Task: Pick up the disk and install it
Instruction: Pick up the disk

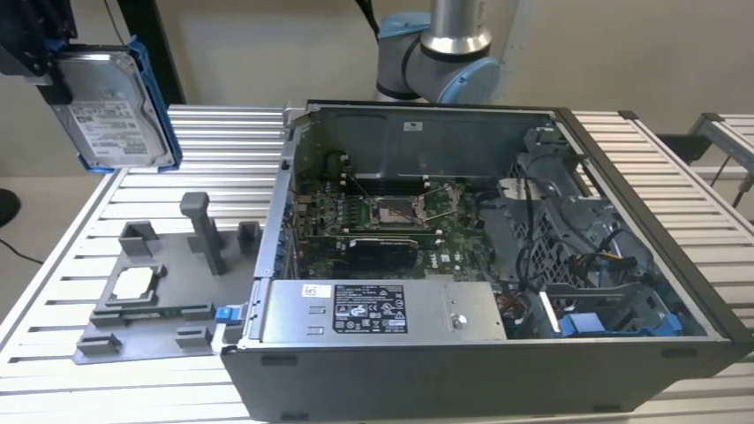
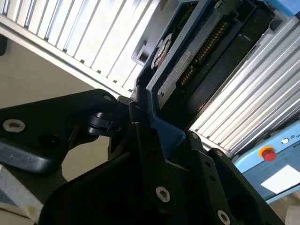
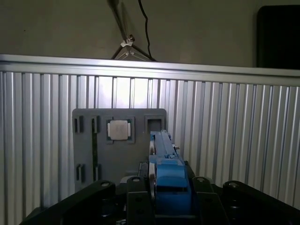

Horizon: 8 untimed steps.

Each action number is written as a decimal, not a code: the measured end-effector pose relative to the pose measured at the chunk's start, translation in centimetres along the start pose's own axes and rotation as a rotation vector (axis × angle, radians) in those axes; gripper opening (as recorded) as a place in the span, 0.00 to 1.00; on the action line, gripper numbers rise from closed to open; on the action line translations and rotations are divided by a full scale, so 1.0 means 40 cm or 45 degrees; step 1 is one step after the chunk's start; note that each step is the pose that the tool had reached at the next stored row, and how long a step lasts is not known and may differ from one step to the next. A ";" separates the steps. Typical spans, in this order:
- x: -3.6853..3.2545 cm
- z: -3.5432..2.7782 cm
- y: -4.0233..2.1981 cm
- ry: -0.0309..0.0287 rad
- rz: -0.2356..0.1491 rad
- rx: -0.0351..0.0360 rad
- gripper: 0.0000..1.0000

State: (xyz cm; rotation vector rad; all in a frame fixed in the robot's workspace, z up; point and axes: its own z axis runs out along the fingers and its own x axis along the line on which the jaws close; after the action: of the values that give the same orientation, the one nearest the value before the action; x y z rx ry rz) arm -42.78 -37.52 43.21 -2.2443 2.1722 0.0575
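You see the gripper (image 3: 169, 199) closed on the disk (image 1: 112, 106). In the first wrist view its two black fingers (image 3: 202, 197) press against the blue bracket (image 3: 171, 180) from both sides, and there is no gap between them and the plastic. The disk is lifted in the air and touches nothing except the gripper.

In the exterior view the disk hangs high at the exterior view's left. It stands on its edge and is a little tilted, with the white label turned to the camera and the blue bracket running along its side. It is above the slatted metal table (image 1: 659, 177), over the corner where the grey holder plate (image 1: 177, 305) lies. A small square silver chip (image 1: 132, 281) sits in a pocket of this plate, and a grey post (image 1: 203, 231) stands upright on it.

The open computer case (image 1: 495, 353) lies on the table at the exterior view's right of the plate, well apart from the disk. Inside it you see the green board (image 1: 389, 212) and, at the near wall, a grey box with a white-and-black label (image 1: 371, 311). The arm's base joint (image 1: 442, 53) stands behind the case.

In the second wrist view the disk's end with its connector row (image 2: 206, 47) faces up toward the gripper.
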 end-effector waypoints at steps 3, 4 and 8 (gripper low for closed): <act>0.000 0.000 0.000 -0.0001 0.000 0.0002 0.00; 0.000 0.000 0.000 -0.0001 0.000 0.0001 0.00; 0.000 -0.001 0.000 0.0001 0.000 0.0000 0.00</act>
State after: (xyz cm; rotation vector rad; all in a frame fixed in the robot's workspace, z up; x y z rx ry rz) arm -42.78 -37.52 43.23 -2.2444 2.1722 0.0574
